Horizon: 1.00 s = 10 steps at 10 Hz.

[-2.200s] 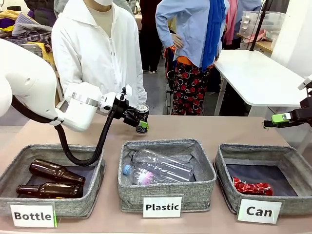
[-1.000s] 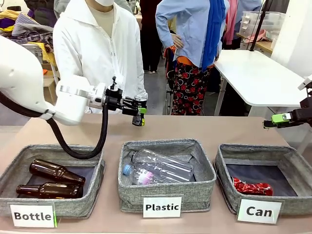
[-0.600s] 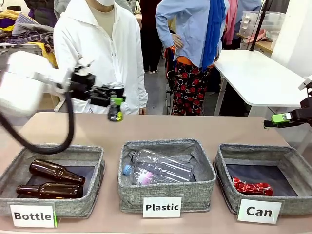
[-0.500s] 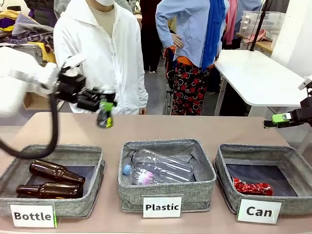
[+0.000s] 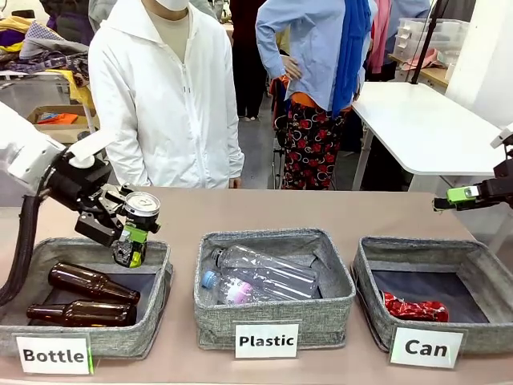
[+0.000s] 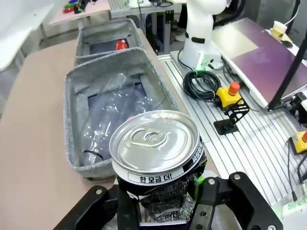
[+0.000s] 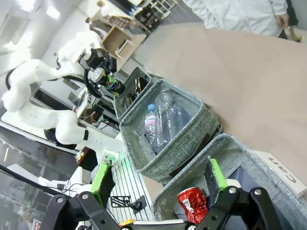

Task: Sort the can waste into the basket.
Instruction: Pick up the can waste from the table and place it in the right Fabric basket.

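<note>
The counter [image 5: 240, 210] stretches brown in front of me, a person in a white jacket [image 5: 164, 88] standing at its far side. Three grey fabric baskets sit in a row on it: the one labelled "Bottle" [image 5: 24, 277] at my left holds two brown glass bottles [image 5: 84, 297] lying down, the middle one labelled "Plastic" [image 5: 272, 241] holds clear plastic bottles [image 5: 260, 277], and the basket labelled "Can" [image 5: 481, 257] at my right holds the crushed red can [image 5: 414, 307] against its dark bottom. My left claw [image 5: 128, 238] hangs above the far right corner of the "Bottle" basket, clenched on the black can [image 5: 138, 218], well apart from the "Can" basket. In my left wrist view the can's silver top [image 6: 154, 140] faces the camera, tilted, with dark print on a white band under the rim, and my fingers [image 6: 211, 191] press its dented black sides. My right claw [image 5: 453, 196] waits out at the right edge, above and beyond the "Can" basket; in my right wrist view its green-padded fingers [image 7: 214, 175] stand spread with nothing between them, the red can lying in the basket below.
</note>
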Motion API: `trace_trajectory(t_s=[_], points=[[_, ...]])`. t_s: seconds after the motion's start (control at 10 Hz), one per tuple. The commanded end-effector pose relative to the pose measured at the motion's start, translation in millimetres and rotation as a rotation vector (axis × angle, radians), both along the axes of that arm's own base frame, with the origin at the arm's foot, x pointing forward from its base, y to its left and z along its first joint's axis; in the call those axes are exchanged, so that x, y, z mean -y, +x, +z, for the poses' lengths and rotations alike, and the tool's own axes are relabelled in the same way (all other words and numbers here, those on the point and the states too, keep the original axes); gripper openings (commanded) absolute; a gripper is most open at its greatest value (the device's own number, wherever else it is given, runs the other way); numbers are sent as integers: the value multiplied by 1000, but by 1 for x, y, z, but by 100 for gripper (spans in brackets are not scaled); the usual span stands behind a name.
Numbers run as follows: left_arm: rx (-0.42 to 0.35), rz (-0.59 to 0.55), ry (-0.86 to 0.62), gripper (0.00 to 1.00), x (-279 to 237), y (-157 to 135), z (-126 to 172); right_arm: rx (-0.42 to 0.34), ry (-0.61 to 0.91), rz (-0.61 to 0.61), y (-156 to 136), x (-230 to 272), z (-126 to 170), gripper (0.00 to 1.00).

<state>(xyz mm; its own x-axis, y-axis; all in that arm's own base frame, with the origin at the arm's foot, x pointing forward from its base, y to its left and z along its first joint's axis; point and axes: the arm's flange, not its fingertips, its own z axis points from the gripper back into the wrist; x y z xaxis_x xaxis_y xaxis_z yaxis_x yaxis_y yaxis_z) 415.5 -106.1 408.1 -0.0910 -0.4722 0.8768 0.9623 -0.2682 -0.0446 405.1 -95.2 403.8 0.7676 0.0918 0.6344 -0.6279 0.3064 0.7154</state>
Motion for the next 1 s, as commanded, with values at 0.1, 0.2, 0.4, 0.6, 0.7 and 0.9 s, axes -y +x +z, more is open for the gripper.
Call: trace_trajectory(t_s=[0.1, 0.2, 0.4, 0.6, 0.7, 0.9], points=[[-38, 5, -22, 0, 2, 13, 7, 15, 11, 1, 1, 0, 2, 100], [-10, 1, -1, 35, 1, 5, 1, 0, 0, 0, 0, 0, 0, 100], [144, 36, 14, 35, 185, -18, 68, -31, -348, -7, -86, 34, 85, 100], [146, 43, 22, 35, 193, -20, 70, -34, -365, -10, -89, 38, 86, 100], [152, 40, 55, 35, 251, -23, 83, -52, -468, -85, -104, 62, 92, 100], [185, 66, 148, 35, 348, -33, 94, -35, -433, -142, -149, 101, 94, 100]])
